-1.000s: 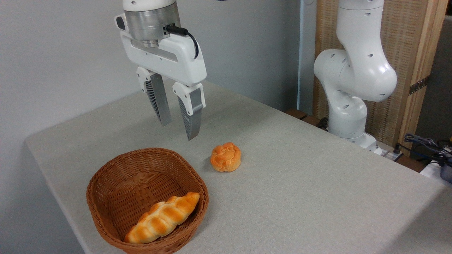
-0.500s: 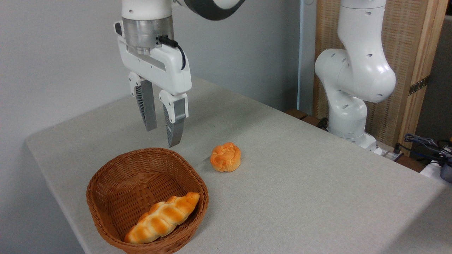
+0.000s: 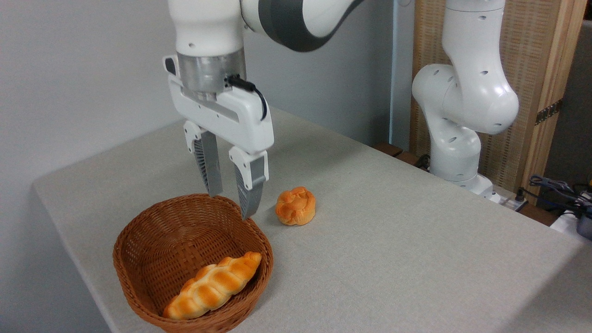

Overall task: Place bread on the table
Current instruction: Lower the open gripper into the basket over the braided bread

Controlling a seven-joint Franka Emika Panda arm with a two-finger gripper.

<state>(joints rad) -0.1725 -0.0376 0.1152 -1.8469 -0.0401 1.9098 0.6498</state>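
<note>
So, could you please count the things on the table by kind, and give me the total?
Braided bread loaf, lying in the basket: 1
Round bun, on the table cloth: 1
Wicker basket: 1
Total: 3

Brown woven wicker basket [image 3: 152,240], rounded, open-topped, standing near the front left corner. Small round orange bun [image 3: 296,206], creased top, lying just beyond the basket's far right rim, apart from it. Woven cane panel in pale wooden frame [image 3: 536,60], upright at back right. Dark cables [image 3: 552,185], right edge. Plain grey wall [image 3: 83,69] behind.
</note>
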